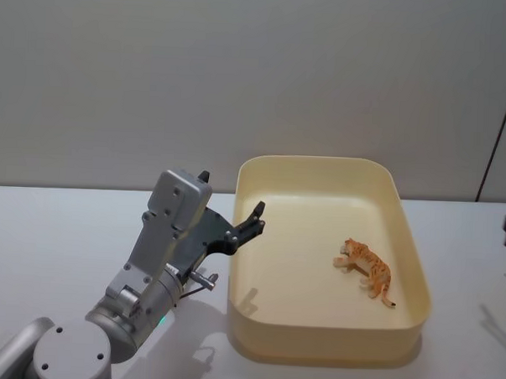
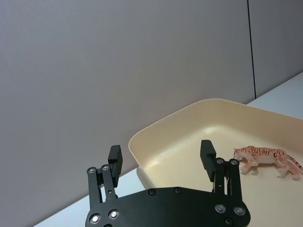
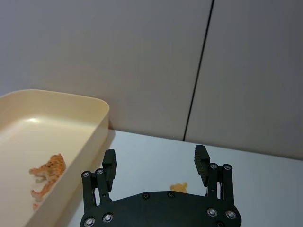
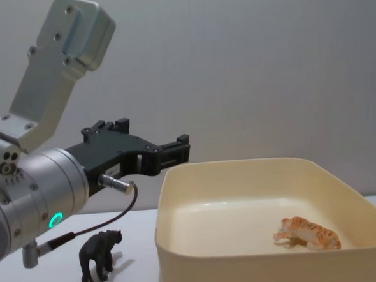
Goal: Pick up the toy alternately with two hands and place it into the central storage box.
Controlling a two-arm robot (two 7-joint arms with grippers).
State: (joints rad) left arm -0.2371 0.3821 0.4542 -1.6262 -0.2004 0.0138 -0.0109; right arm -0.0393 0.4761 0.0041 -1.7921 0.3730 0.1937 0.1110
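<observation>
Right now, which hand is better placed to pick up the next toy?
Probably the right hand: it is open near a small orange toy on the table. The left hand, also open, hangs at the storage box rim, away from the black bear.

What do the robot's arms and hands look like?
The left arm is thick, round and silver, with a glowing green ring light and a thin black cable. The left hand and right hand are black plastic, each with two fingers and small silver screws.
</observation>
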